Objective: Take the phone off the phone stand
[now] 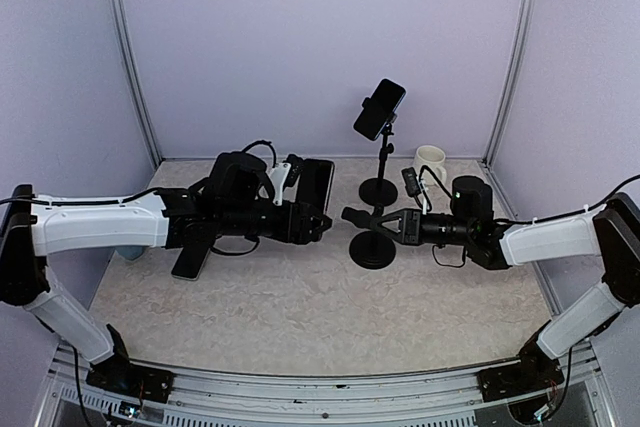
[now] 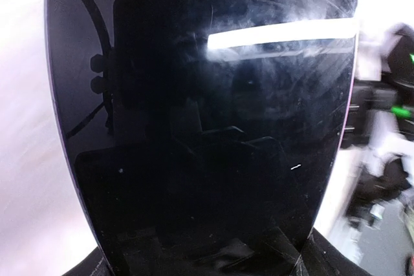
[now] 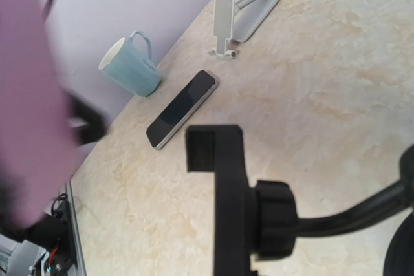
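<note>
One phone [image 2: 200,121] mattered here, and I had it in my left hand [image 1: 312,217], fingers clamped across its width near the bottom edge, glass toward my wrist camera. It stood just left of the phone stand [image 1: 372,249], apart from the stand's clamp [image 3: 215,159], which showed bare. My right hand [image 1: 392,224] was closed tight, by the look of it on the stand's neck beside that clamp, steadying it.

I judged the phone light but stiff. Its slick glass and smooth edges could slide through the pads, and the face would crack if dropped on the bench [image 1: 300,317]. The side edges were the place to hold, low and square, never the glass.

Behind the phone stand a taller stand [image 1: 379,162] carried another phone [image 1: 380,109]. Far to the left of the phone stand a third phone [image 1: 190,261] lay flat.
</note>
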